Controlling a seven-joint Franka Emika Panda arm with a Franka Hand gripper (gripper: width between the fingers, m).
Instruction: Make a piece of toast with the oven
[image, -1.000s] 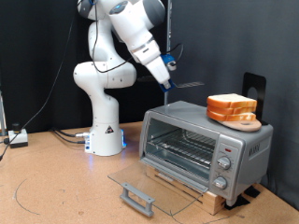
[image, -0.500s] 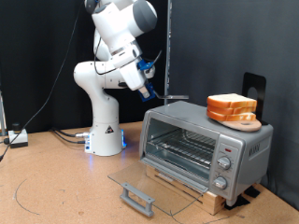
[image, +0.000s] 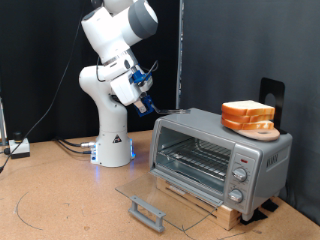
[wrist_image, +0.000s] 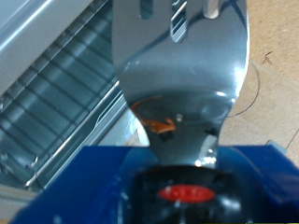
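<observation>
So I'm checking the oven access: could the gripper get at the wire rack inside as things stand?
Probably yes. The oven has its glass door folded down flat, nothing stands before the wire rack, and the gripper hangs just beyond the opening, towards the exterior view's left.

In the wrist view a metal spatula blade (wrist_image: 179, 65) fills the middle, cut off at the top edge with the gripper's fingertips showing below it. It covers part of the oven (wrist_image: 56, 84), whose rack is blurred. In the exterior view the gripper (image: 146, 100) can be seen holding the spatula.
</observation>
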